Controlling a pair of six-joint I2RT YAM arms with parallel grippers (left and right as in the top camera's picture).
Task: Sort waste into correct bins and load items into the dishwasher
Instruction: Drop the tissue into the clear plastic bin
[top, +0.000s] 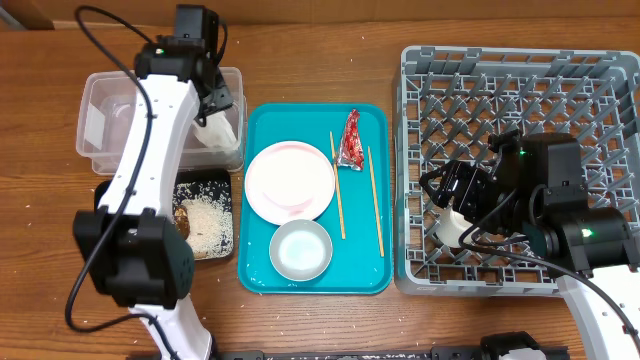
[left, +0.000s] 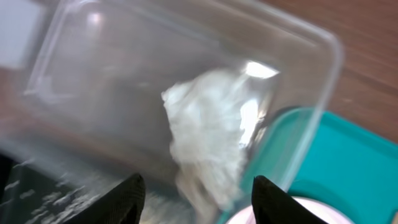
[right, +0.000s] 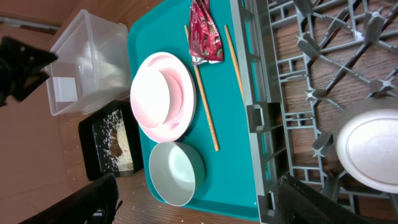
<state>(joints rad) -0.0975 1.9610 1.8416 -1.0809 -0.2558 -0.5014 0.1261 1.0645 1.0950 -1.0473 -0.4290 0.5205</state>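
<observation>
The left claw (left: 198, 186) is spread wide, nothing gripped, over the tissue (left: 208, 137), which lies in the clear tub (top: 90, 90) at upper left. The wrapper (top: 350, 138), long axis top-to-bottom, is located to its right on the teal tray (top: 260, 270).

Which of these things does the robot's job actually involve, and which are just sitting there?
Part of the job: tissue, wrapper, rice, clear tub, black tray, plate, bowl, cup, chopsticks, grey rack.
Just there: teal tray, wooden table.
</observation>
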